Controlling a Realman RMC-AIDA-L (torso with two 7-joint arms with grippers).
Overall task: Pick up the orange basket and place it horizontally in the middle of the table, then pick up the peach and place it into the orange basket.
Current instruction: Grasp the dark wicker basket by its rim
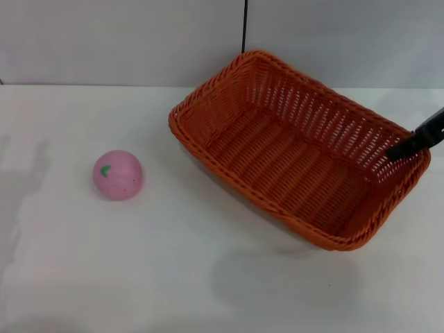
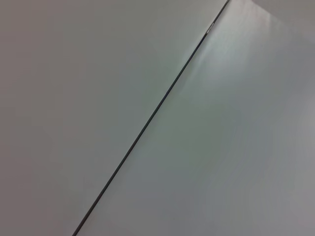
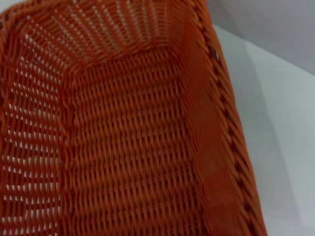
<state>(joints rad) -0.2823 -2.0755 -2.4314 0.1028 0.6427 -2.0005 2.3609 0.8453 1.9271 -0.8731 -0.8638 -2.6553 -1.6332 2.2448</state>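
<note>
The orange basket (image 1: 291, 163) stands at the right of the head view, turned diagonally and empty, with its shadow cast on the table (image 1: 139, 270) below and in front of it. My right gripper (image 1: 411, 146) comes in from the right edge, and a black finger reaches over the basket's far-right rim. The right wrist view looks straight down into the woven inside of the basket (image 3: 128, 147). The pink peach (image 1: 118, 175) rests alone on the table at the left, well apart from the basket. My left gripper shows in no view.
A grey wall with a dark vertical seam (image 1: 244, 28) stands behind the table's far edge. The left wrist view holds only plain pale surfaces split by a dark line (image 2: 147, 123). White tabletop lies between peach and basket.
</note>
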